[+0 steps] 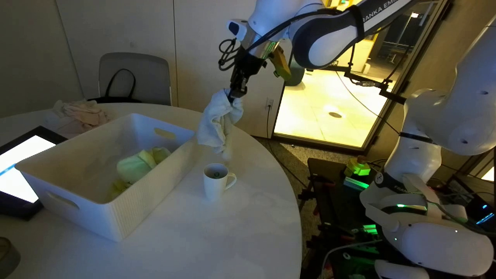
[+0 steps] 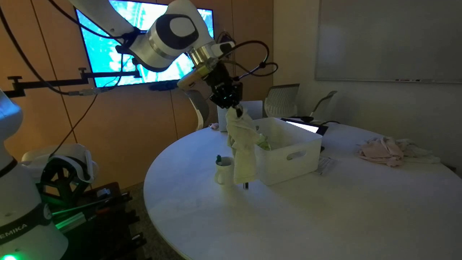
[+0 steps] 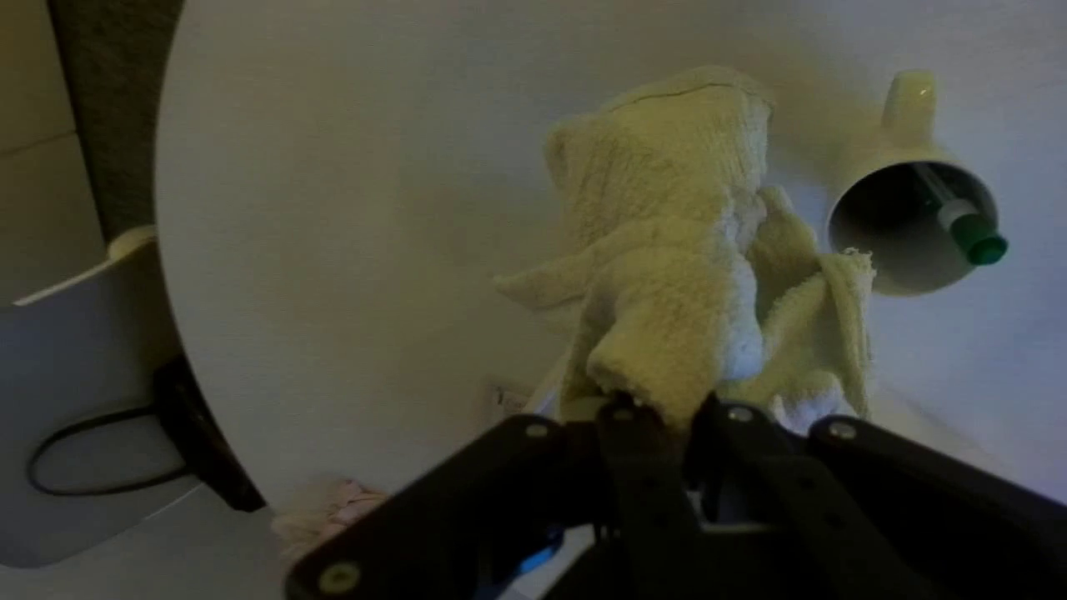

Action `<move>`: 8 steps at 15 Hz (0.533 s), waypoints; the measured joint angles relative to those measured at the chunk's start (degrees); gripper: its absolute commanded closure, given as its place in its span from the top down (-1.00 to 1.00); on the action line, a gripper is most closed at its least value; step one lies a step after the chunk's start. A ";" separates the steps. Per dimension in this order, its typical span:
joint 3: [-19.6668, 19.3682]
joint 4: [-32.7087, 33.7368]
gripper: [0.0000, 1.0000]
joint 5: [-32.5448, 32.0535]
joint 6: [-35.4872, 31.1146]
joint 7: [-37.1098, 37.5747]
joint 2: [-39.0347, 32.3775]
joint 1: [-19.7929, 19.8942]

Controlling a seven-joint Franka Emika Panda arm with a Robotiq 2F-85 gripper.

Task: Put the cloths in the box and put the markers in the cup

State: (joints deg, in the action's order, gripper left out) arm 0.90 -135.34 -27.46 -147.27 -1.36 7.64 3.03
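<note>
I've got pincer (image 3: 669, 415) clenched on a pale terry cloth (image 2: 243, 148), hanging beneath. Lower, near pincer: upright white mug (image 1: 213, 188) w/ green-capped marker (image 3: 974, 233) leaning inside. Lower, off to pincer's side: white plastic bin (image 1: 155, 186) w/ yellow-green cloths (image 1: 137, 166) in. Farther from pincer: pink fabric heap (image 2: 380, 151).
</note>
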 measured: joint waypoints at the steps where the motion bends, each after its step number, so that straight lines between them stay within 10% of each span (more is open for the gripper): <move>1: 0.23 0.95 -0.94 -2.51 1.10 4.26 0.05 0.29; 8: 1.86 5.61 -0.94 -13.61 11.69 22.61 -0.53 0.54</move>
State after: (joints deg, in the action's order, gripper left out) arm 2.76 -129.73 -41.06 -135.58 21.25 7.11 3.57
